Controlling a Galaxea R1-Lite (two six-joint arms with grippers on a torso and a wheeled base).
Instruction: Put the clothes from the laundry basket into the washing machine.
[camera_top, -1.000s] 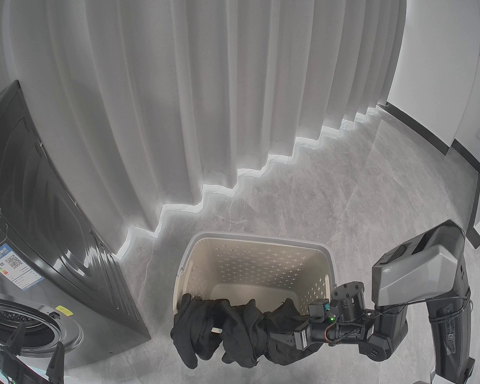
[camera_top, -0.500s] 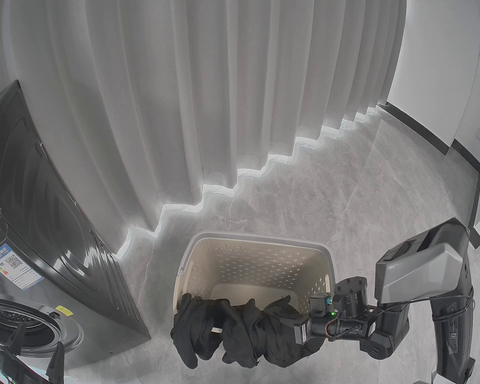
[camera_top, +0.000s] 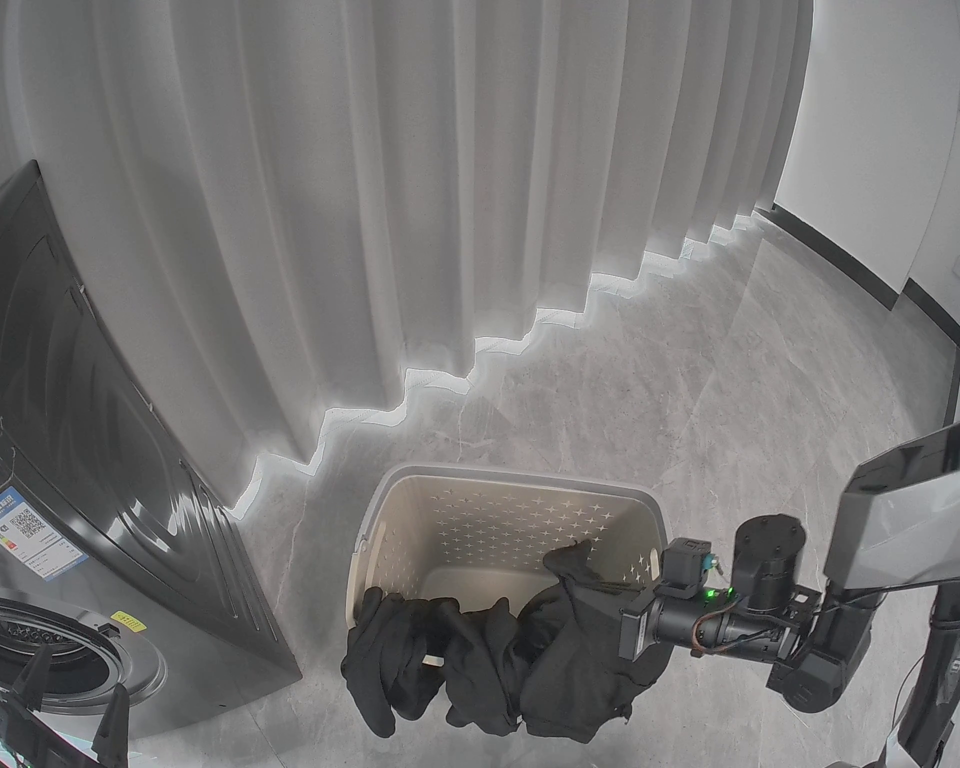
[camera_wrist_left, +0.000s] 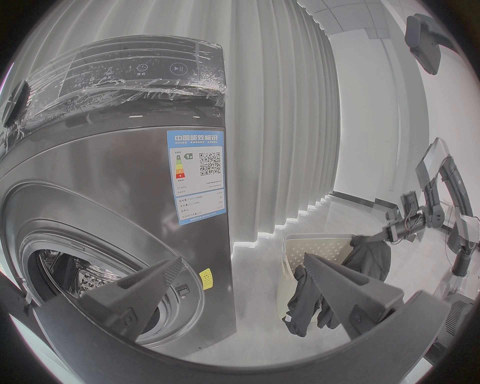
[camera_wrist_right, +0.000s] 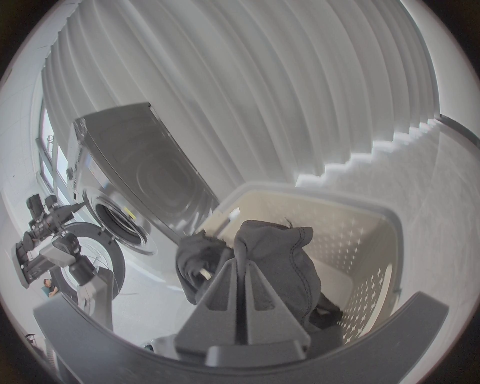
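A cream laundry basket (camera_top: 500, 520) stands on the floor, with black clothes (camera_top: 450, 670) draped over its near rim. My right gripper (camera_top: 605, 610) is shut on a fold of a black garment (camera_top: 575, 650) and holds it up over the basket's near right side. In the right wrist view the fingers (camera_wrist_right: 227, 285) are pressed together on the dark garment (camera_wrist_right: 280, 260), above the basket (camera_wrist_right: 370, 235). The dark grey washing machine (camera_top: 90, 480) stands at the left with its drum opening (camera_wrist_left: 75, 280) uncovered. My left gripper (camera_wrist_left: 243, 258) hangs open and empty in front of it.
White floor-length curtains (camera_top: 420, 200) hang right behind the basket and the machine. Bare grey tiled floor (camera_top: 720, 380) stretches to the right, up to a white wall (camera_top: 880, 130). The machine's round door (camera_wrist_right: 102, 250) stands swung open.
My right gripper has risen and drawn back to the right, pulling part of the black garment up out of the pile. The left gripper has stayed put.
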